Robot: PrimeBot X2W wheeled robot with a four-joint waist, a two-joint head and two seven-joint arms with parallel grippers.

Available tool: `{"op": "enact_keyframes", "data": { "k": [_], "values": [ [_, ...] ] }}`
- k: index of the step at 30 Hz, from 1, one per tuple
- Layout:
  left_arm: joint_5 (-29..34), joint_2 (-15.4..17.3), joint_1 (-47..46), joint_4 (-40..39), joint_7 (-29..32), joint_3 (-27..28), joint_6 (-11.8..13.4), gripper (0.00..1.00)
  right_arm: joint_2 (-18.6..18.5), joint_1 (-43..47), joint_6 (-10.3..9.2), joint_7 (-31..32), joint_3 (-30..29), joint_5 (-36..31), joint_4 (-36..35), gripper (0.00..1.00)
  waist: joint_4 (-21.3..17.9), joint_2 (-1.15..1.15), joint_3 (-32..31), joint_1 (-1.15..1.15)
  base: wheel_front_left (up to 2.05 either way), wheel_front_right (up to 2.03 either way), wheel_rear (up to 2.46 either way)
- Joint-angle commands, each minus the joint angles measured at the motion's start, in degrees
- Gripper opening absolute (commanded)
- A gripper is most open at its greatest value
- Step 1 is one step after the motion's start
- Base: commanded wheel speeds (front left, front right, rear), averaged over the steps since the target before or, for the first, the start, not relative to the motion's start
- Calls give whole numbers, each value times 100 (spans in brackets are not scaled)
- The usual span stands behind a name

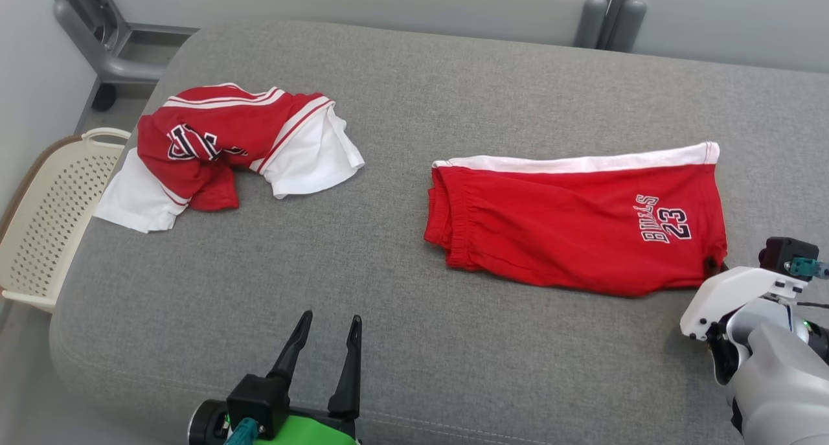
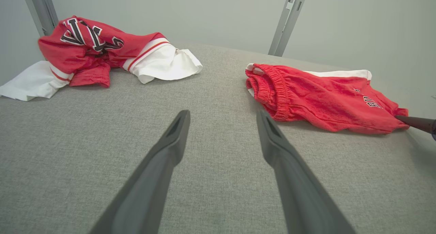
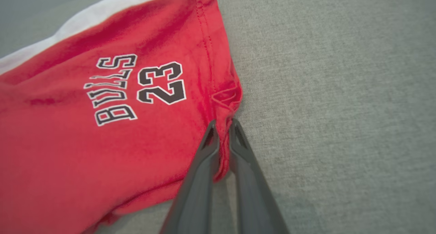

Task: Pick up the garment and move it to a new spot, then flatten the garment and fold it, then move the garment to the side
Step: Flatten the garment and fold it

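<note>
Clamping BULLS 23 shorts [image 1: 576,225], right hand [image 3: 223,124], left hand [image 1: 330,317] apart, jersey [image 1: 214,140] lettering unclear.

A wide bed [image 1: 401,289] covered in grey woven fabric, with rounded corners. Two garments lie on it, well apart. Near the far left corner sits a crumpled red and white jersey [image 1: 220,140], one white part reaching the left edge. Towards the right edge lie red shorts [image 1: 570,225], folded flat, elastic waistband facing the middle, a white stripe along the far side and "BULLS 23" printed near the right end.
</note>
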Motion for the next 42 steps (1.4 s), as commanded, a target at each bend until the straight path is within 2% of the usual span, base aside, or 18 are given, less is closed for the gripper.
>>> {"op": "enact_keyframes", "data": {
  "k": [1, 3, 4, 5, 12, 16, 20, 26, 27, 33, 42],
  "values": [
    [-20, 36, 78, 28, 1, 23, 22, 100, -7, 162, -12, -21, -32, -45, 14, 0, -77, 0, -126, 0, 0, 0, 0],
    [-36, 51, 97, 47, 1, 35, 32, 100, 39, 241, -12, -29, -96, -64, 16, 0, -109, 0, -181, 0, 0, 0, 0],
    [-42, 59, 105, 56, 1, 38, 32, 100, 91, 258, -11, -15, -107, -69, 17, 12, -125, 0, -199, 0, 0, 0, 0],
    [-47, 65, 107, 62, 1, 41, 33, 100, 121, 280, -11, -7, -110, -90, 5, 100, -140, 0, -219, 0, 0, 0, 0],
    [-105, 101, 159, 186, 26, 94, 106, 100, 142, 475, -10, -140, -143, -318, -284, 100, -234, 0, -429, 0, 0, 0, 0],
    [-268, 117, 211, 273, 107, 248, 204, 100, 361, 669, -10, -215, -64, -328, -719, 100, -344, 0, -631, 0, 0, 0, 0],
    [-421, 148, 234, 345, 113, 486, 339, 100, 548, 1016, -10, -245, 245, -219, -1334, 100, -500, 0, -872, 0, 0, 0, 0],
    [-514, 246, 25, 439, 42, 788, 463, 100, 698, 1777, -10, -243, 999, 216, -2681, 100, -738, 0, -1087, 0, 0, 0, 0],
    [-514, 246, 25, 439, 42, 788, 463, 100, 698, 1777, -10, -243, 999, 216, -2681, 100, -738, 0, -1087, 0, 0, 0, 0],
    [-466, 411, -183, 614, 11, 906, 335, 100, 724, 2466, -10, -241, 1645, 462, -3754, 100, -991, 0, -1243, 0, 0, 0, 0],
    [-798, 441, -26, 460, 9, 1166, 68, 100, 749, 3156, -10, 61, 1906, 706, -4884, 100, -1323, 0, -1388, 0, 0, 0, 0]
  ]
}}
